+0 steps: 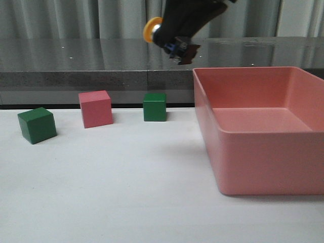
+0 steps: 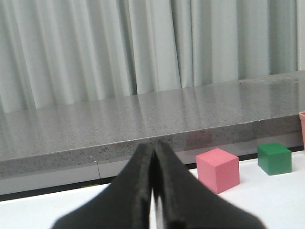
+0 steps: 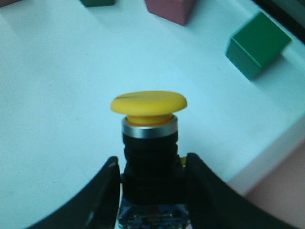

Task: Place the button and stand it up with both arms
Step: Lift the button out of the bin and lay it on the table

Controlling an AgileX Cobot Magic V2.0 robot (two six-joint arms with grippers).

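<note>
Pink bin (image 1: 263,167) holds nothing visible. Right gripper (image 1: 178,49) clamps the button (image 1: 154,30) aloft; left gripper (image 2: 153,191) is pressed together.

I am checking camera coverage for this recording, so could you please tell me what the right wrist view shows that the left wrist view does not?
Of the two, only the right wrist view shows the button, with its yellow cap and silver collar, clamped by its black body in the right tool, and a second green cube. Of the two, only the left wrist view shows the left tool, shut on nothing, plus the grey ledge and curtains. Both show the pink cube and the white table.
</note>
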